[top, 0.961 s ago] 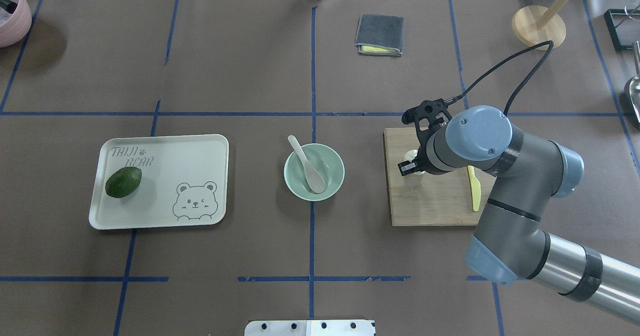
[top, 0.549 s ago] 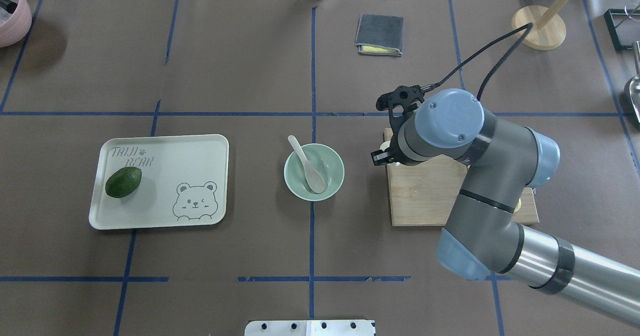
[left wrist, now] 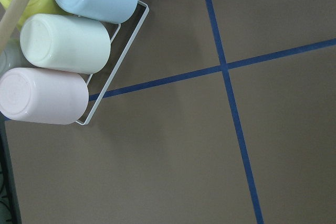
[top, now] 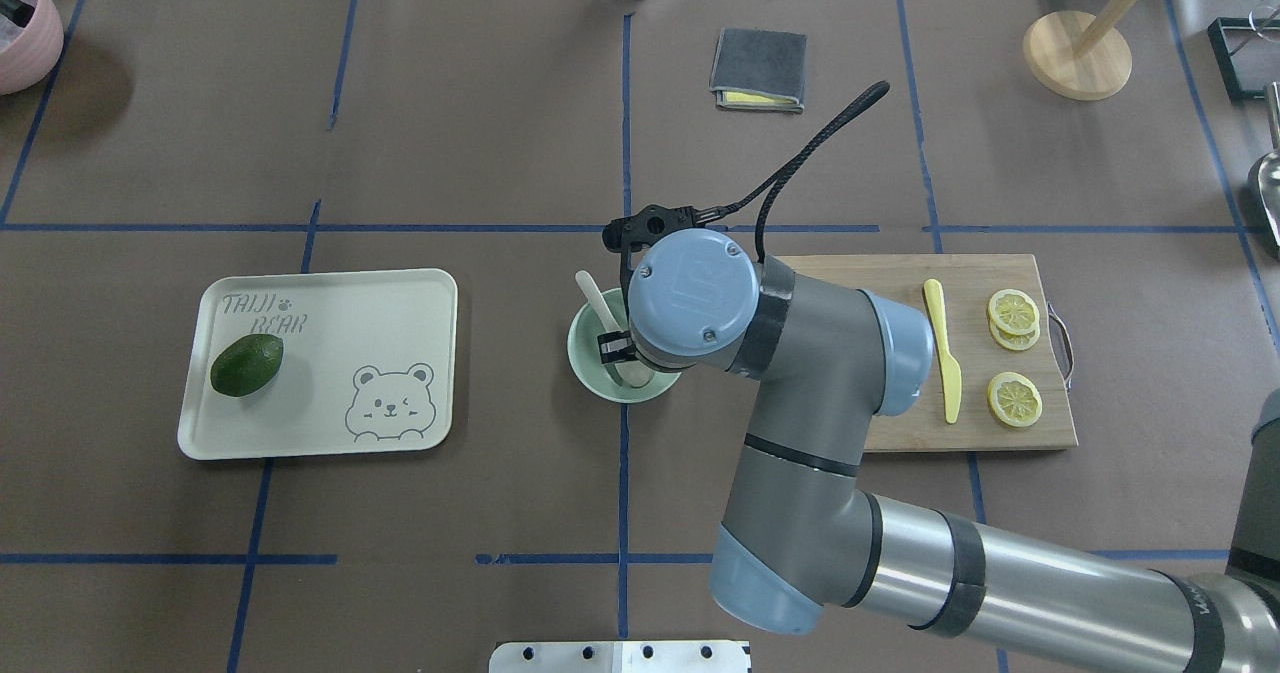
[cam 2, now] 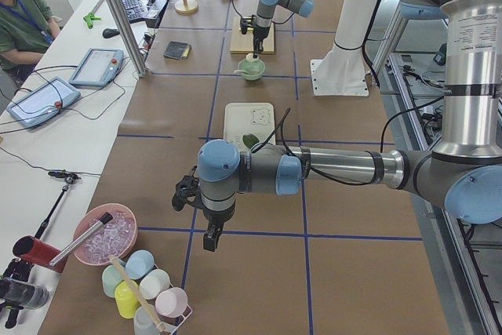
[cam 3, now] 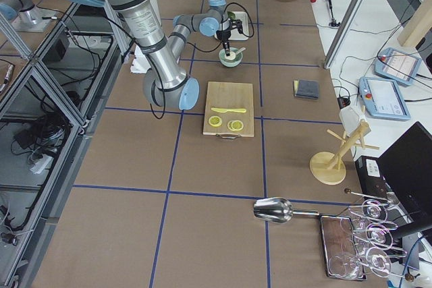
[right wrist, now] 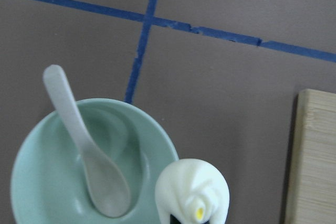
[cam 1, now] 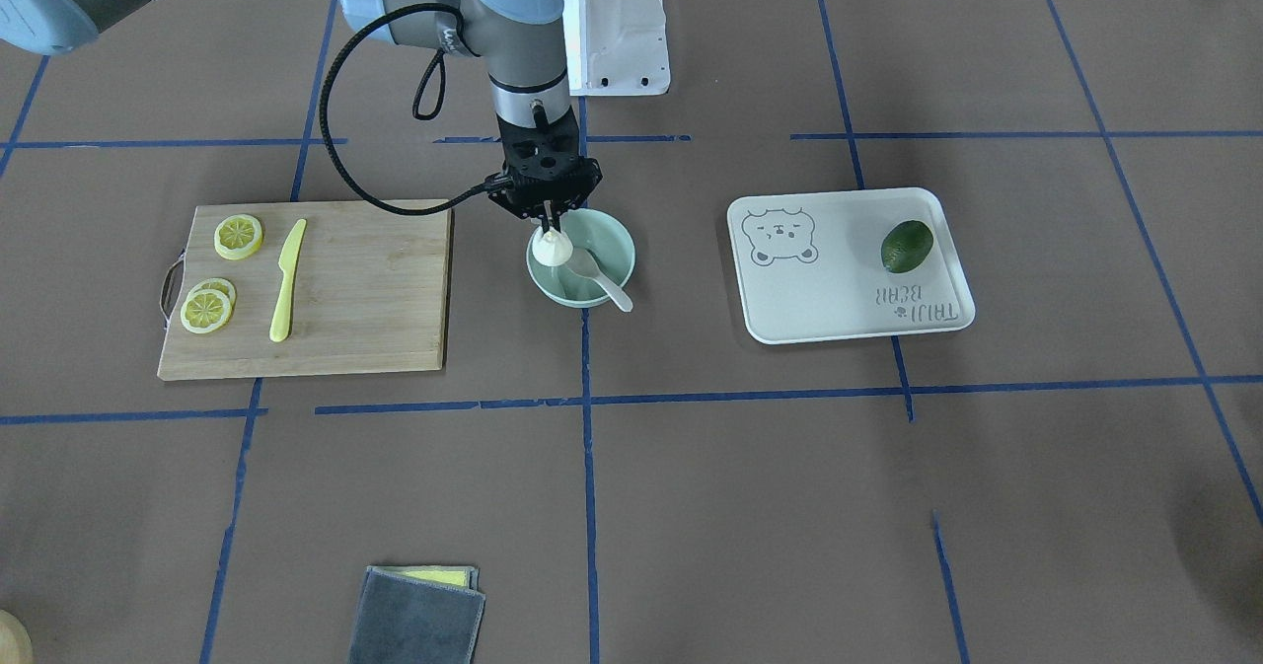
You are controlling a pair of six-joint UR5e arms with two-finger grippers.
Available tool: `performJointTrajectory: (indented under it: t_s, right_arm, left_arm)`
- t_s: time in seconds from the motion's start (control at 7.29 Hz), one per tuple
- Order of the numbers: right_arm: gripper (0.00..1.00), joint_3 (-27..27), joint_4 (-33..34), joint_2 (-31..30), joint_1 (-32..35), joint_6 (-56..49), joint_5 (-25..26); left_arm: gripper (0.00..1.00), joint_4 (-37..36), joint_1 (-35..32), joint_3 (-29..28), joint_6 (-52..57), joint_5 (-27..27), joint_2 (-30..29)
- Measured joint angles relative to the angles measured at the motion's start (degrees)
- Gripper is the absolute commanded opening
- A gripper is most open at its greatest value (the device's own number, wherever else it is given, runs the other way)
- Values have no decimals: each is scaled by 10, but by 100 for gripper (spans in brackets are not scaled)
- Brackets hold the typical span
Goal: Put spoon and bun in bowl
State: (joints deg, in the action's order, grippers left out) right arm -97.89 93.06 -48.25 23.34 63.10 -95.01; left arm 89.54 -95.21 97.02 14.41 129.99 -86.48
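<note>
Fingers of the right gripper are nipped in close on the bun, pinching it by its twisted top so that the round body hangs free below, a hold that should let it drop cleanly once they part. The bun sits in the air over the bowl, above the rim on the side nearest the cutting board, which in the overhead view lies just right of the bowl. It looks not quite centred yet, so a little more travel to the left seems wise before letting go. The spoon is already in the bowl, scoop down in the bottom and handle leaning out over the far left rim, which leaves the right half of the bowl free for the bun. Up close the bun is smooth, glossy white, with pleats spiralling to a small yellow spot, while the spoon is a duller grey-white against the pale green. The left gripper hangs well away at the table's far left end, near a rack of cups; whether it is open I cannot tell.
</note>
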Motion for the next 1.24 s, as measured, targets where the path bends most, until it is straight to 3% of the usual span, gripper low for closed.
performJointTrajectory:
  t_s: [0.41,0.69,0.96,1.24]
  right_arm:
    - [100,10,1,12,-7,1,20]
    - [100,6,3,10,24,-24,-8]
    - [100,4,3,-1,110,-105,-85]
    - [100,4,2,-43,239,-260,-193]
  left_arm:
    - [100,-1,0,0,0,0,0]
    - [100,0,0,0,0,0,-1]
    - [100,0,0,2,1,0,-1]
    - [100,-1,0,2,2,1,4]
